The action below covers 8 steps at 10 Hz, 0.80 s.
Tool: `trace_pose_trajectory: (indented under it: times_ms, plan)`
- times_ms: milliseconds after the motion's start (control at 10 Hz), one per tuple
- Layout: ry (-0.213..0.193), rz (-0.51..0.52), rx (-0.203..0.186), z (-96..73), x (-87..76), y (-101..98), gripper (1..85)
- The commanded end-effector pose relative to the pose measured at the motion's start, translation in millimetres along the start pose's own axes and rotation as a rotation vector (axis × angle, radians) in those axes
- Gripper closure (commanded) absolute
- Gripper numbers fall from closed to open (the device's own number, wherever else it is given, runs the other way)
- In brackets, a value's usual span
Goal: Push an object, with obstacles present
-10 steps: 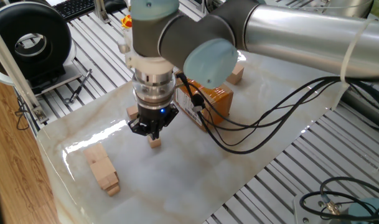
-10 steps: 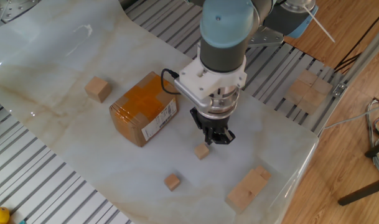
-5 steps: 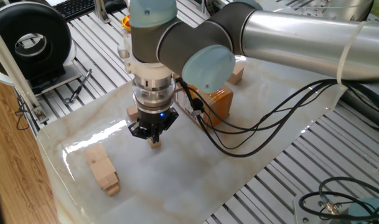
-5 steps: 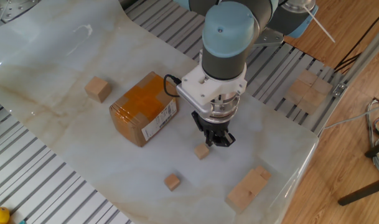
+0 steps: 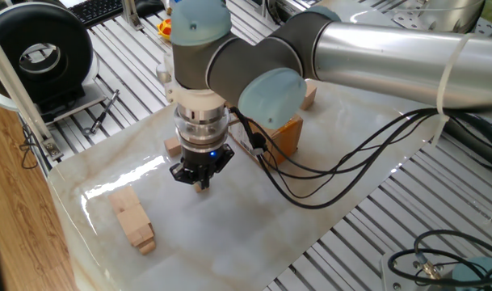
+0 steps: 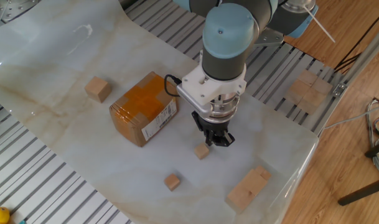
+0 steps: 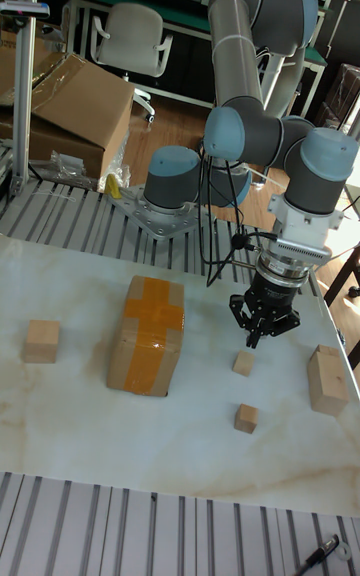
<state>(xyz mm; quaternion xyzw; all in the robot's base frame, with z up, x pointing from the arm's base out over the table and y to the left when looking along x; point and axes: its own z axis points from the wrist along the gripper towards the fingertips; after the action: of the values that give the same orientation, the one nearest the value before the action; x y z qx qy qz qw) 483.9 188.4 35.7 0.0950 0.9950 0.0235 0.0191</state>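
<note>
The object, a small light-tan wooden cube (image 6: 202,151), lies on the marble tabletop, also seen in the tall fixed view as the cube (image 7: 243,363). My gripper (image 6: 216,141) hangs tip-down just behind it, fingers shut with nothing between them, the tips close to the cube's far side. In one fixed view the gripper (image 5: 199,183) covers most of the cube (image 5: 202,188). The tall fixed view shows the gripper (image 7: 253,340) a little above and behind the cube. The orange-brown cardboard box (image 6: 144,109) stands to the left of the gripper.
A second small cube (image 6: 172,182) lies nearer the front edge. A bigger cube (image 6: 98,89) sits left of the box. Stacked long wooden blocks (image 6: 248,188) lie at the front right corner. More wooden blocks (image 6: 307,90) rest off the slab on the slatted table.
The arm has shifted slightly toward the small cube and now covers more of it in one fixed view. The cube itself has not visibly moved.
</note>
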Motion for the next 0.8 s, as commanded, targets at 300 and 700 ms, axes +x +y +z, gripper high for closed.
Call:
trace_pose_trajectory:
  times_ms: [300,700]
  plan:
    - [-0.003,0.003,-0.003,8.6,2.4,0.6,72.0]
    - [-0.026,-0.013,-0.002,12.2,-5.6,1.4,72.0]
